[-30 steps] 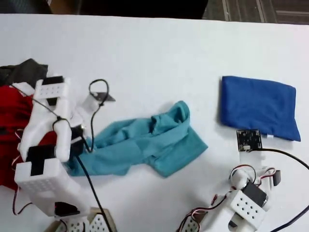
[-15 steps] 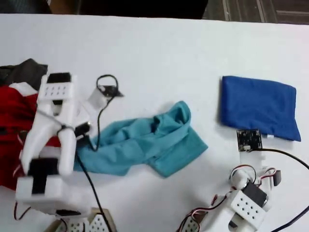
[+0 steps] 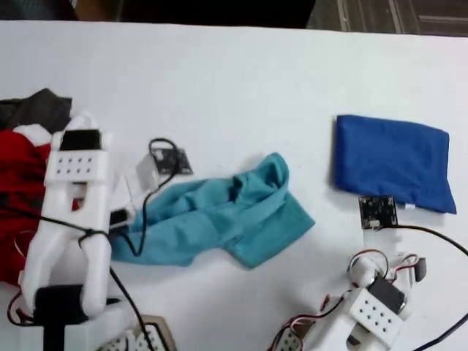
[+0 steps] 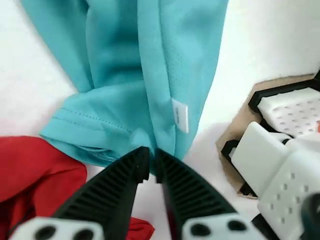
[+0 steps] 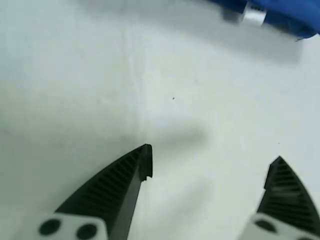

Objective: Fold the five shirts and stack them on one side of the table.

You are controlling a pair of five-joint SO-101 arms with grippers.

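Left tool point(image 4: 151, 156) clenched on hem of teal shirt point(image 3: 219, 216), crumpled at table point(image 3: 234, 80) centre. Right tool point(image 5: 210, 165) released. Folded blue shirt point(image 3: 391, 161) at 3 o'clock, red shirt point(image 3: 18, 197) at 9 o'clock.

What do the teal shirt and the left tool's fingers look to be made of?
The teal shirt: thin knit fabric, likely synthetic, faint sheen; fine mesh texture, stitched hem, soft folds. Fingers of the left tool: hard black plastic, matte, probably printed; ridged faces show.
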